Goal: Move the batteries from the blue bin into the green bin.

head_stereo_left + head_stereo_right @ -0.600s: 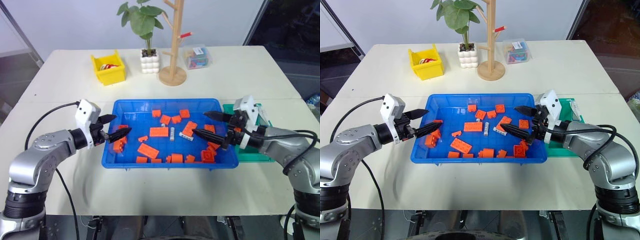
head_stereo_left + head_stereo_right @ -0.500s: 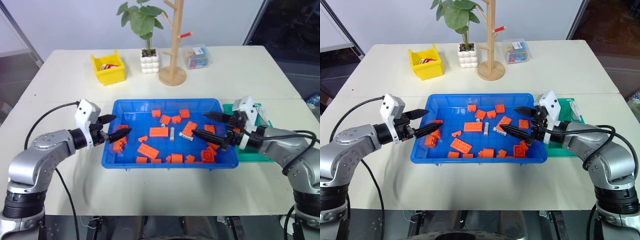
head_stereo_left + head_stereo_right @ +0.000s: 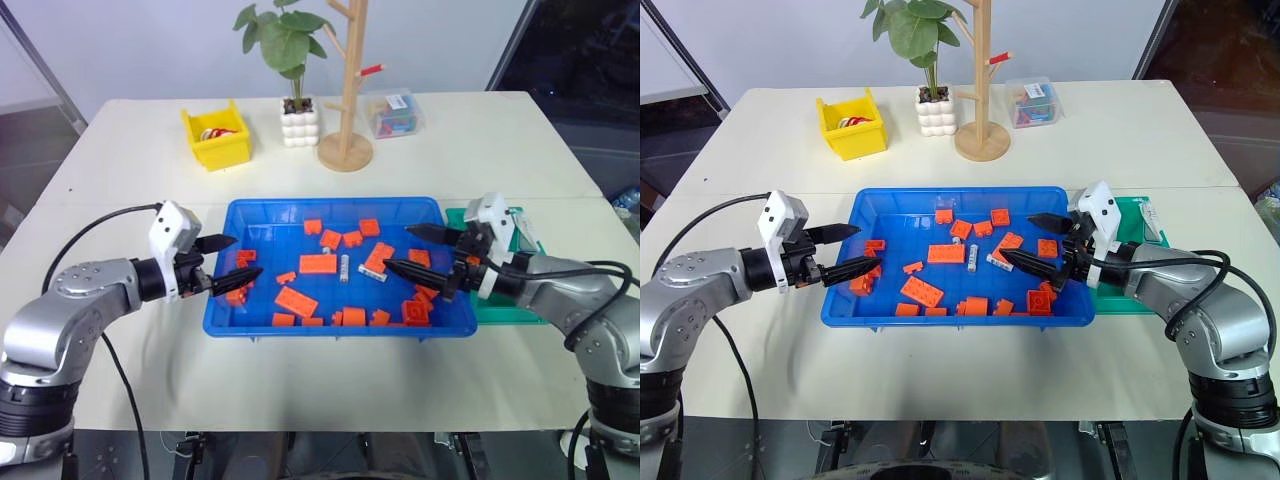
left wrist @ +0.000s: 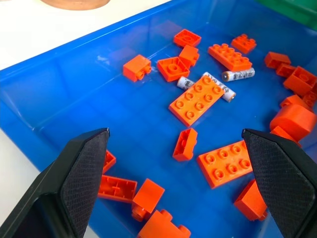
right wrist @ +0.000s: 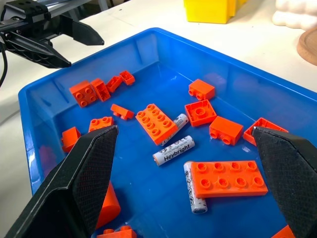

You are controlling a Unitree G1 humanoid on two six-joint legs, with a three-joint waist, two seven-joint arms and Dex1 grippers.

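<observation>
The blue bin (image 3: 330,204) sits mid-table, strewn with orange bricks (image 3: 318,264). Three batteries lie among them near its centre: one (image 5: 173,149) loose, one (image 5: 190,187) against a long brick, one (image 5: 180,120) half under a brick; they also appear as slim silver cylinders (image 4: 238,75). The green bin (image 3: 508,312) stands against the blue bin's right side. My left gripper (image 3: 246,256) hovers open over the blue bin's left edge, holding nothing. My right gripper (image 3: 398,246) hovers open over the bin's right part, also holding nothing, its fingers pointing toward the batteries.
At the back of the table stand a yellow bin (image 3: 218,145), a white potted plant (image 3: 299,122), a wooden peg tree (image 3: 345,150) and a clear lidded box (image 3: 395,113). Bare table lies in front of and beside the bins.
My left arm has shifted a little and its elbow has swung outward, so the left gripper sits slightly differently at the bin's left edge. The right arm and the batteries have kept still.
</observation>
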